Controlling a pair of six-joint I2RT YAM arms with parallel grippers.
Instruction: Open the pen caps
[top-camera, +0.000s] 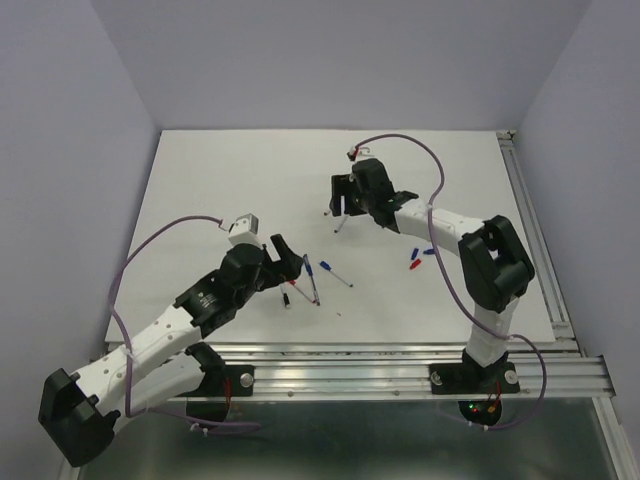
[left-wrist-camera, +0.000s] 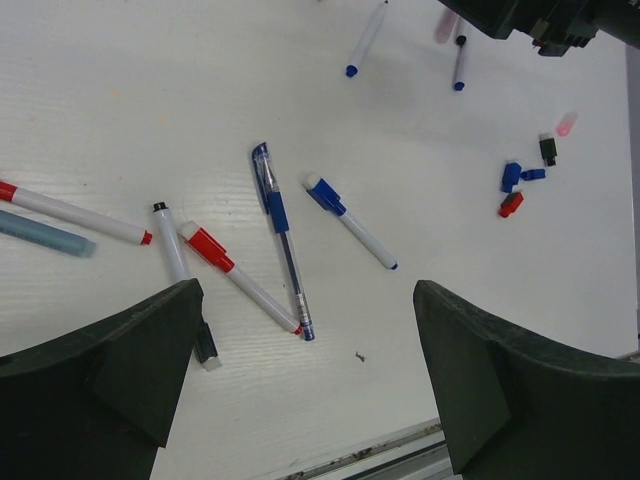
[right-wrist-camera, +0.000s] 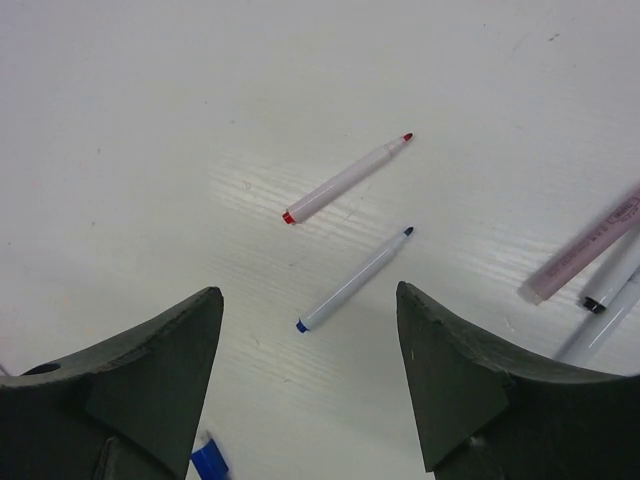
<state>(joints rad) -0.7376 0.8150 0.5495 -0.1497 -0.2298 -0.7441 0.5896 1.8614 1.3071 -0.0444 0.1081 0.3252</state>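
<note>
Currently, your left gripper (left-wrist-camera: 310, 400) hangs over the near cluster of pens, its jaws spread wide with nothing between them. On the white table (top-camera: 200, 180) below it, four pens have their caps seated. One is a white pen with a red cap (left-wrist-camera: 208, 245) and one a white pen with a blue cap (left-wrist-camera: 325, 193). Between them lies a clear blue gel pen (left-wrist-camera: 283, 235) with its clipped cap on. The red-capped pen and the gel pen meet at their lower tips. A black-tipped pen (left-wrist-camera: 172, 250) lies just beside the red cap. Its lower end shows past the gripper's finger, with a black cap on it.

Your right gripper (right-wrist-camera: 310, 390) sits further out over the table, jaws apart and empty. Under it lie two uncapped pens, a red-tipped pen (right-wrist-camera: 348, 178) and a blue-tipped pen (right-wrist-camera: 353, 278), roughly parallel and not touching.

The removed caps lie in a loose group on the table's right side, well apart from both grippers. You have a loose blue cap (left-wrist-camera: 511, 176) touching a smaller blue one, a loose red cap (left-wrist-camera: 511, 204) just beside them, a black cap (left-wrist-camera: 548, 150) and a pale pink cap (left-wrist-camera: 566, 123), the last blurred.
</note>
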